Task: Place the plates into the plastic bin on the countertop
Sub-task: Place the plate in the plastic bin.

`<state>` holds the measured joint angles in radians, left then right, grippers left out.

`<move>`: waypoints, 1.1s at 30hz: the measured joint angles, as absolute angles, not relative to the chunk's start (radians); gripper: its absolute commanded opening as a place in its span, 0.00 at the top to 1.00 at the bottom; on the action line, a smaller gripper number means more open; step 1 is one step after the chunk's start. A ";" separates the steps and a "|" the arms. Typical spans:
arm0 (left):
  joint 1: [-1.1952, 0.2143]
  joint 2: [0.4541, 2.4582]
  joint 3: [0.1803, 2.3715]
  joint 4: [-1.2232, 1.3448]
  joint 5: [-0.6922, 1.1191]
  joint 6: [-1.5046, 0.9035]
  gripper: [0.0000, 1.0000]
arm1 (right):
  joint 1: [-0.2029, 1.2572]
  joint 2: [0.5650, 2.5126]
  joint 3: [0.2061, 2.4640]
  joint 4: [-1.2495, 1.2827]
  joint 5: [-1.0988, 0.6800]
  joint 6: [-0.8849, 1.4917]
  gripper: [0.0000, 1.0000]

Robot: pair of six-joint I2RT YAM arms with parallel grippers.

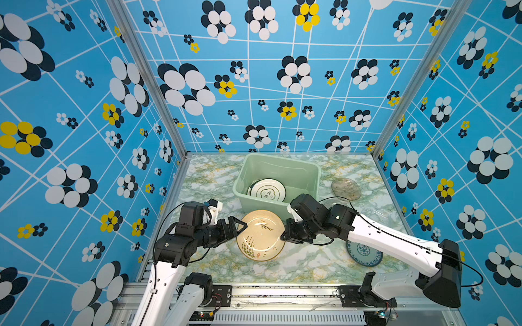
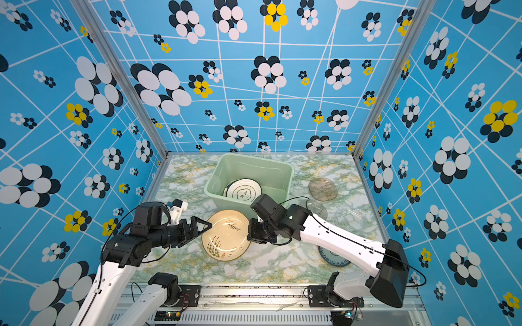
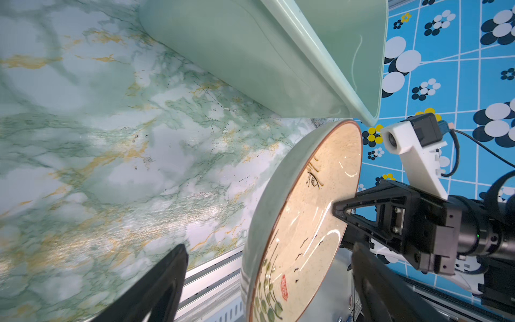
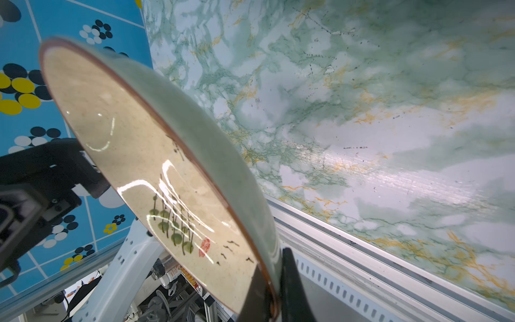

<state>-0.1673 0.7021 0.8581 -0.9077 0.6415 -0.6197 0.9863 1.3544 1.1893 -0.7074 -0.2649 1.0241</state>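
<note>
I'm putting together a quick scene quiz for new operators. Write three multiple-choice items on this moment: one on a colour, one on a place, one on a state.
1. What colour is the plastic bin?
A) pale green
B) red
C) black

2. Where is the blue-white plate?
A) inside the bin
B) on the countertop, outside the bin
C) leaning against the back wall

3. How is the right gripper?
A) open above the bin
B) shut on the cream plate's rim
C) shut on nothing, lying on the countertop

Answers:
1 A: its walls are mint green in both top views.
2 B: it lies on the countertop near the front edge.
3 B: the right wrist view shows its fingers pinching the rim.
</note>
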 measured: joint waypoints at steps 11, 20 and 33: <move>-0.193 0.696 0.862 -0.708 0.685 -0.708 0.04 | 0.871 1.352 1.273 -0.784 -0.299 1.016 1.00; -0.215 0.758 0.968 -0.532 0.669 -0.746 0.01 | 0.745 1.392 1.469 -0.843 -0.304 1.013 1.00; -0.234 0.939 1.086 -0.359 0.551 -0.675 0.01 | 0.558 1.718 1.772 -0.866 -0.339 1.006 1.00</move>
<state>-0.2337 0.9390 1.0859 -0.3592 0.5510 -0.6746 0.5583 1.7180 1.7721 -0.8658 -0.3389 1.0061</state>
